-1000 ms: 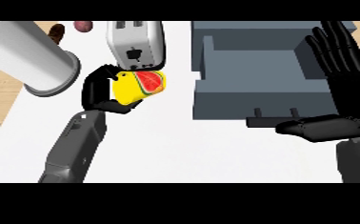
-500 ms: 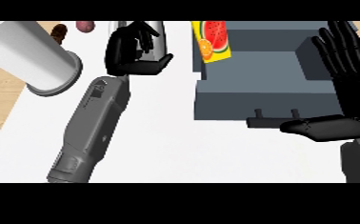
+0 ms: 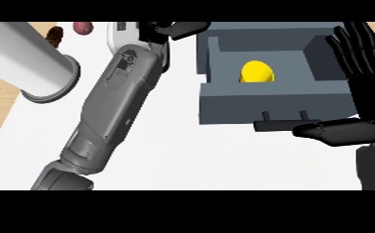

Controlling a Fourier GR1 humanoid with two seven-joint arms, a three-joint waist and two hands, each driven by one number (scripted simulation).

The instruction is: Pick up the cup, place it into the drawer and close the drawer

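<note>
Left robot hand (image 3: 170, 30) hovers open and empty near the drawer's (image 3: 219, 103) back corner. Inside the open drawer lies the yellow cup (image 3: 257, 72), so closing remains. Right robot hand (image 3: 355, 58), fingers spread, rests beside it.

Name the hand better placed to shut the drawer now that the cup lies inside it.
The right hand: it sits open beside the drawer front, by its handle. The left hand is up beyond the drawer's far left corner, away from the front. The cup is inside.
</note>
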